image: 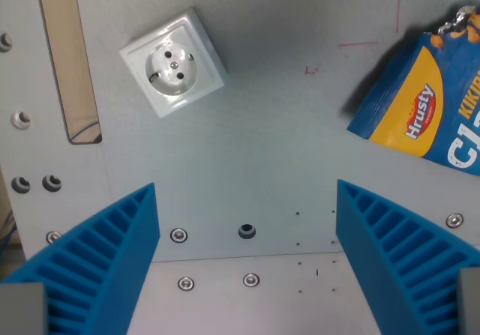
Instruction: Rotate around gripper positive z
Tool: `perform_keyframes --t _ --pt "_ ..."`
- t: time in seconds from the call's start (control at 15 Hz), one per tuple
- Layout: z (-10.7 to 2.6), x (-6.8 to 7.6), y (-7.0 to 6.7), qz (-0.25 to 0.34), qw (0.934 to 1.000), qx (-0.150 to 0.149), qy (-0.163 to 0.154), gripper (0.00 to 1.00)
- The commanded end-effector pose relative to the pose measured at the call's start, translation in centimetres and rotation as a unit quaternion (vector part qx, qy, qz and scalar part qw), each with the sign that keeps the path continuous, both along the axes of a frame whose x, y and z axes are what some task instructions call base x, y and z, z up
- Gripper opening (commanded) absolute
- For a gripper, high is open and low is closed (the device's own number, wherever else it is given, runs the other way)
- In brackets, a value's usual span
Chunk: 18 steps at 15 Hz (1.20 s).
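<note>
My gripper [246,234] looks straight down at a grey metal table [270,140]. Its two blue ribbed fingers [105,264] stand wide apart at the bottom corners of the wrist view, open, with nothing between them. A white wall socket [174,63] lies on the table at the upper left, turned at an angle, well away from the fingers. A blue and yellow snack bag [427,99] lies at the wrist view's right edge, partly cut off.
A long wooden-coloured slot [69,58] runs down the table's left side. Screws and holes [247,231] dot the plate below the gripper, and a seam crosses near the bottom. Faint red marks [311,70] sit between socket and bag.
</note>
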<state>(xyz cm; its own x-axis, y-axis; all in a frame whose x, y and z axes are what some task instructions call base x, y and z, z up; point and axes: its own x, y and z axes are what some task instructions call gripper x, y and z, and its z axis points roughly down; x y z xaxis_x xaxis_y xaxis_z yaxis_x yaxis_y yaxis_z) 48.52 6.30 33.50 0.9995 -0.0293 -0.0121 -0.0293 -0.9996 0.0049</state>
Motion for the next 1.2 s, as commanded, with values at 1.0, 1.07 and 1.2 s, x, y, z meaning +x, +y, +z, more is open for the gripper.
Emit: perform_keyframes --t 1.0,1.07,1.2 --pt "0.23 -0.01 0.00 -0.168 0.9858 -0.001 -0.003 1.00" --pt "0.23 -0.01 0.00 -0.174 0.9847 -0.002 -0.003 1.00" --pt "0.23 -0.01 0.00 -0.187 0.9823 -0.002 -0.003 1.00"
